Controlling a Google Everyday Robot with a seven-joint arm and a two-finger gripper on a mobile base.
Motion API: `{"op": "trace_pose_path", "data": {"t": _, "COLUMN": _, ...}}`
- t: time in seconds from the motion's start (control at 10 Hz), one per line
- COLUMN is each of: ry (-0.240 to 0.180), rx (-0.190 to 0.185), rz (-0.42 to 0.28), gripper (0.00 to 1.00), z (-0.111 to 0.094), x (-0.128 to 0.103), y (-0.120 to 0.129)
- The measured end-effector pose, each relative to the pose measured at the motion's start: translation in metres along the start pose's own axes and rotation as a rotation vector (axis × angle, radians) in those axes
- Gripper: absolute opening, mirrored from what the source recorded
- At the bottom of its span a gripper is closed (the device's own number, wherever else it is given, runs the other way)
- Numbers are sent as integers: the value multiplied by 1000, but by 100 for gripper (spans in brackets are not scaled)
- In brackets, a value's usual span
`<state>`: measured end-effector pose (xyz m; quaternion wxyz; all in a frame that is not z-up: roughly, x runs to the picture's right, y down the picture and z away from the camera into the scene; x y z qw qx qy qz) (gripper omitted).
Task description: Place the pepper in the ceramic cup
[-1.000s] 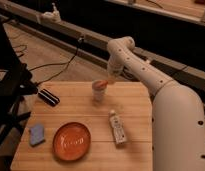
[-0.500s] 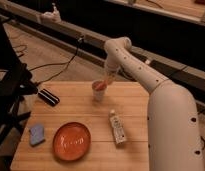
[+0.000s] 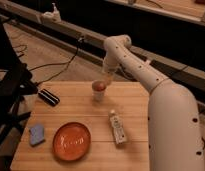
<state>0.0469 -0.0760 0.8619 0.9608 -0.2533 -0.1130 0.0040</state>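
Camera view puts your gripper (image 3: 109, 77) just above and right of the ceramic cup (image 3: 98, 92); it has let go, though finger state you cannot tell; the pepper (image 3: 99, 86) shows orange-red at the cup's rim, below-left of it; light, stiff, smooth, best pinched mid-body; since a second ago, the arm sits slightly higher.

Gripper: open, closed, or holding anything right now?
Gripper: just above the ceramic cup; finger state cannot be told. Pepper sits in the cup.
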Motion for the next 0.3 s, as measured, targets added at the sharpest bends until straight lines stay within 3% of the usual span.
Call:
{"op": "trace_pose_path", "data": {"t": 0.1, "ry": -14, "rx": 29, "rz": 3, "gripper": 62, "z": -12, "x": -2, "y": -6}}
{"op": "trace_pose_path", "data": {"t": 0.3, "ry": -14, "rx": 32, "rz": 5, "gripper": 62, "z": -13, "x": 0, "y": -6}}
